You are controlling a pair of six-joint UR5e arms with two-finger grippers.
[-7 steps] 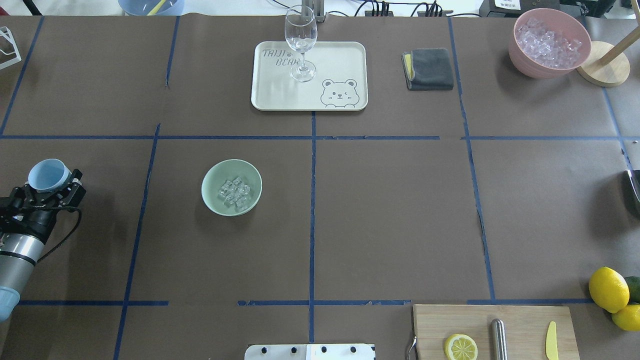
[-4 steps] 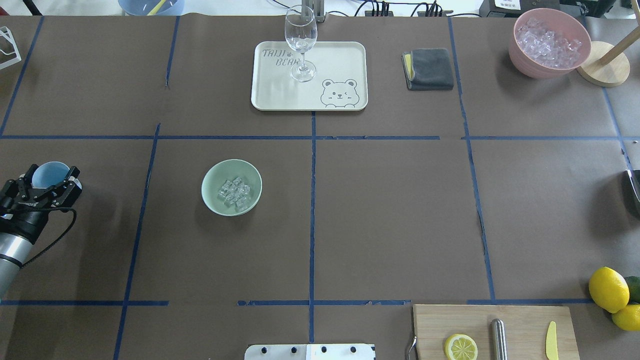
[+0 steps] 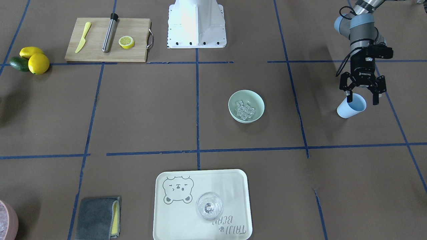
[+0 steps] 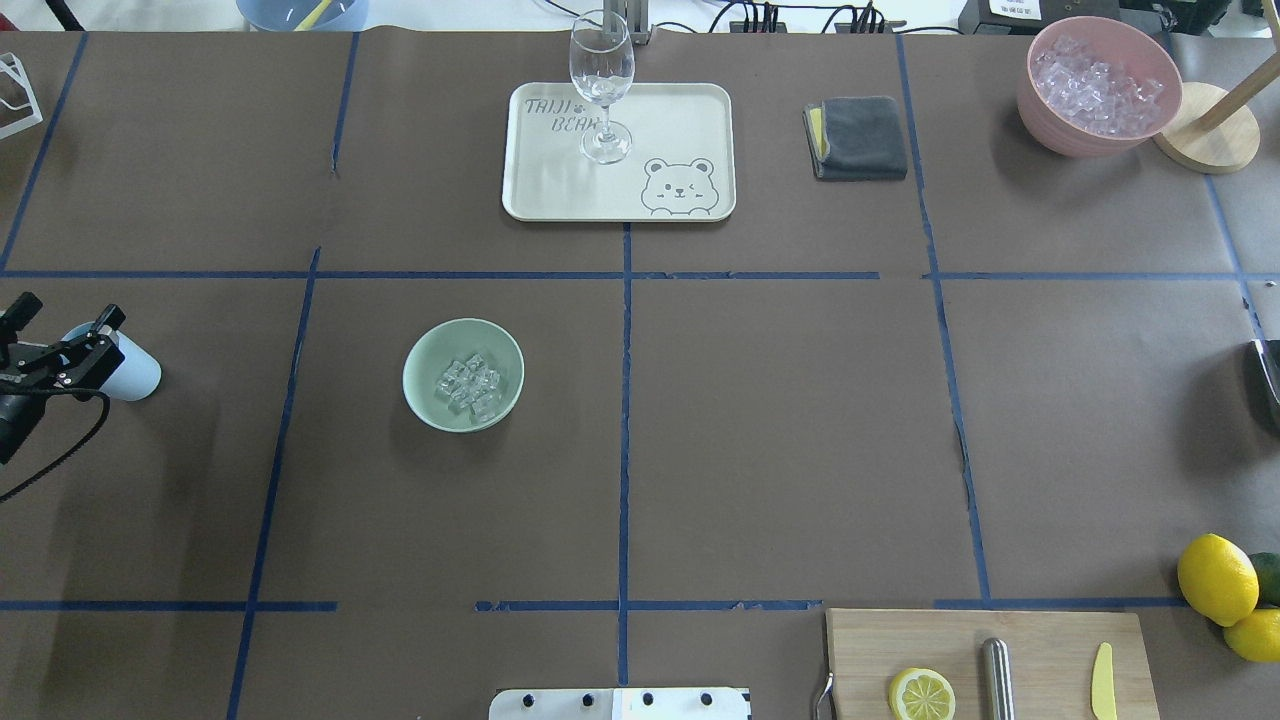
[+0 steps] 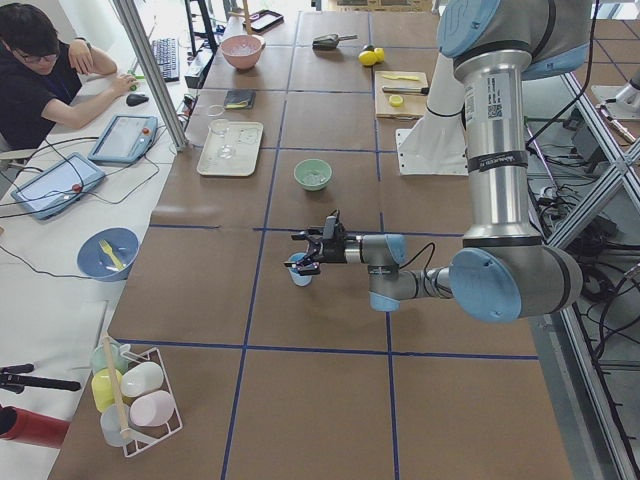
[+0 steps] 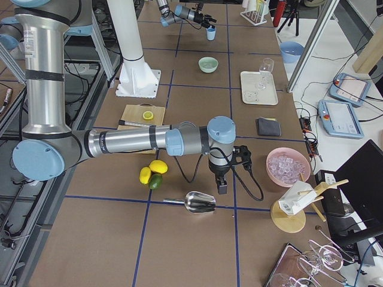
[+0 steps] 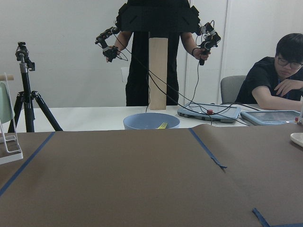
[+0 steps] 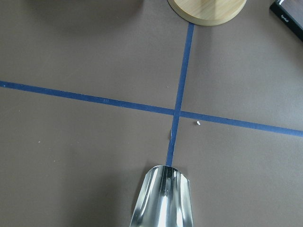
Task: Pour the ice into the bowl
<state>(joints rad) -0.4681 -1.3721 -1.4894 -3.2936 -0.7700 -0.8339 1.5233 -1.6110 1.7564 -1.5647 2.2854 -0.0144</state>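
The pale mint-green bowl (image 4: pixel 425 350) stands left of the table's middle and holds a small heap of clear ice cubes (image 4: pixel 468 385). It shows in the front view too (image 3: pixel 233 100), with the ice (image 3: pixel 245 110) inside. My left gripper (image 3: pixel 362 101) is open, its fingers spread on either side of the rim of a light blue cup (image 3: pixel 348 108) that stands on the table, well apart from the bowl. In the overhead view this gripper (image 4: pixel 70 310) sits at the left edge, by the cup (image 4: pixel 135 375). My right gripper (image 6: pixel 220 182) hangs over a metal scoop (image 6: pixel 200 203); it is open.
A cream tray (image 4: pixel 690 110) with a clear wine glass (image 4: pixel 602 85) stands at the back. A grey cloth (image 4: pixel 860 138) and a pink bowl full of ice (image 4: pixel 1095 90) are at the back right. A cutting board (image 4: pixel 980 660) and lemons (image 4: pixel 1215 578) are at the front right.
My left gripper moved up from the light blue cup, still open. The cup now stands on the table. Bowl and ice have not moved.
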